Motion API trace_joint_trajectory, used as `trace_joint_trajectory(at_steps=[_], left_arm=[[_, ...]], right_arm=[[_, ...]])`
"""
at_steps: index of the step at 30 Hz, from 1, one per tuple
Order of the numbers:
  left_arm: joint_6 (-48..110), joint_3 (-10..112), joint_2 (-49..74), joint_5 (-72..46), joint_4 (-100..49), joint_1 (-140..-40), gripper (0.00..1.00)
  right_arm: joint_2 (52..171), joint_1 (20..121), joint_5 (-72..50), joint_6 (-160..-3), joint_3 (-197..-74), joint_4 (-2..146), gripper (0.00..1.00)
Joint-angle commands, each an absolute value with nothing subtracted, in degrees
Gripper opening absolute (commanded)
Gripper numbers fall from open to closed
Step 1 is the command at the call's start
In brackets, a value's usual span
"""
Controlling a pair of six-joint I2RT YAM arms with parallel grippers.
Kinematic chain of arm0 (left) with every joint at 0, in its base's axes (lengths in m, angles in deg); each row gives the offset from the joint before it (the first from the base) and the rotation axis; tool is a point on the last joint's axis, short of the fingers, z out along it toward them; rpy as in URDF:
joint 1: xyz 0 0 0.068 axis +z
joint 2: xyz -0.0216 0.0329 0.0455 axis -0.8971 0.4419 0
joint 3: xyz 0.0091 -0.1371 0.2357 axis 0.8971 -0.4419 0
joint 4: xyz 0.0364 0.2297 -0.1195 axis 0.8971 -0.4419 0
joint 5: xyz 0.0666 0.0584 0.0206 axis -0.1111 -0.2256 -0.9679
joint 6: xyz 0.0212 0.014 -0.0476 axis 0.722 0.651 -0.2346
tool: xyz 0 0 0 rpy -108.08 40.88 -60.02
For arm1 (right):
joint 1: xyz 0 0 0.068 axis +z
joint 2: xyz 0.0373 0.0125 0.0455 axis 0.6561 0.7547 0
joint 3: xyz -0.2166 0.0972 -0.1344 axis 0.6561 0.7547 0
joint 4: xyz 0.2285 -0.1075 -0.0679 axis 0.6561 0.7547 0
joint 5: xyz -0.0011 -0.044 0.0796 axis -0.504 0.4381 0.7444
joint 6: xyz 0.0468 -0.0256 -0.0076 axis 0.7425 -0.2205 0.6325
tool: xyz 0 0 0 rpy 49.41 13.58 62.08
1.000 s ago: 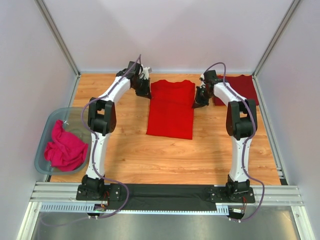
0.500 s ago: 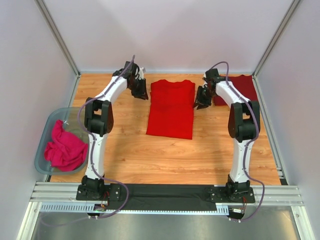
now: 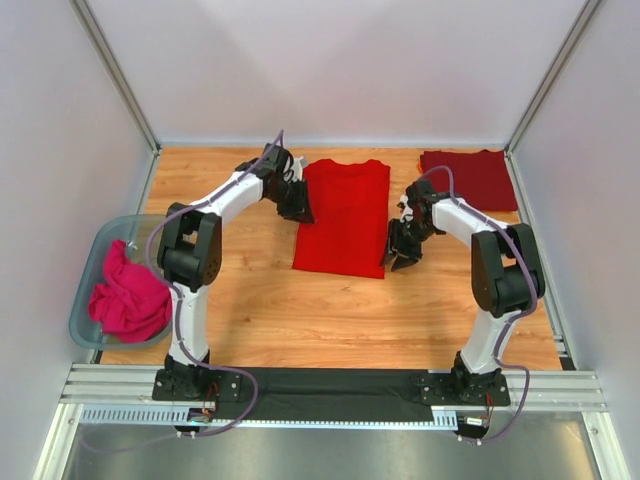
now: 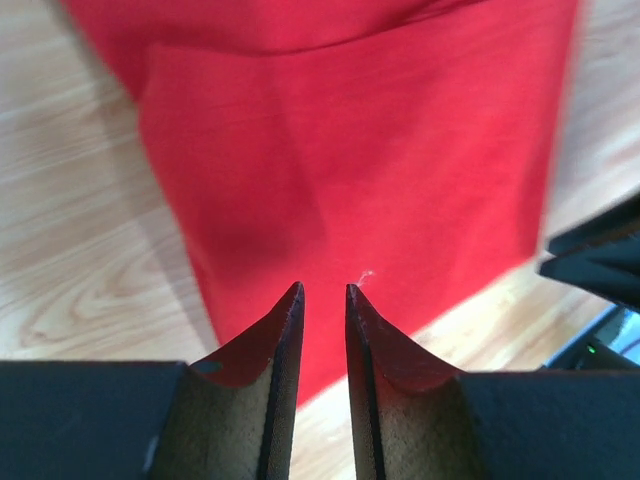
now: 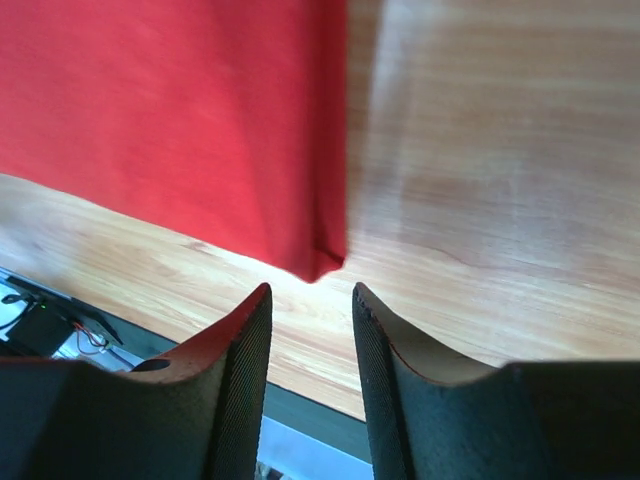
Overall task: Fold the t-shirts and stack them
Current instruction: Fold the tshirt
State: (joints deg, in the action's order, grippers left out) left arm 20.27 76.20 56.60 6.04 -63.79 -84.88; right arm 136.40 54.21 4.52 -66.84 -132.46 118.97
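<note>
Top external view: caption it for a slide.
Left end effector and right end effector flank a bright red cloth t-shirt folded lengthwise; a dark maroon cloth t-shirt lies at the far right.

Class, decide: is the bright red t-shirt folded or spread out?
Partly folded: the bright red t-shirt is a narrow rectangle, sleeves tucked in.

The flat folded cloth t-shirt (image 3: 343, 215) is plain bright red, the smaller folded cloth t-shirt (image 3: 470, 178) a plain darker maroon. The wooden table (image 3: 300, 310) is orange-brown with streaky grain. The crumpled cloth (image 3: 128, 295) is magenta pink, its plastic bin (image 3: 88, 255) translucent grey-blue. The two robot arms (image 3: 228, 190) are white with black joints
</note>
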Motion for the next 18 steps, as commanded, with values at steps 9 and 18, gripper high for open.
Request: trace_joint_trajectory(at_steps=[9, 18], left_arm=[[18.1, 66.0, 57.2, 2.9, -58.2, -83.8, 0.32], [18.3, 66.6, 47.7, -2.0, -65.3, -84.1, 0.39]], right_arm=[[137.2, 54.7, 7.5, -68.0, -123.3, 109.2, 0.37], [135.6, 54.7, 6.2, -69.1, -122.4, 109.8, 0.12]])
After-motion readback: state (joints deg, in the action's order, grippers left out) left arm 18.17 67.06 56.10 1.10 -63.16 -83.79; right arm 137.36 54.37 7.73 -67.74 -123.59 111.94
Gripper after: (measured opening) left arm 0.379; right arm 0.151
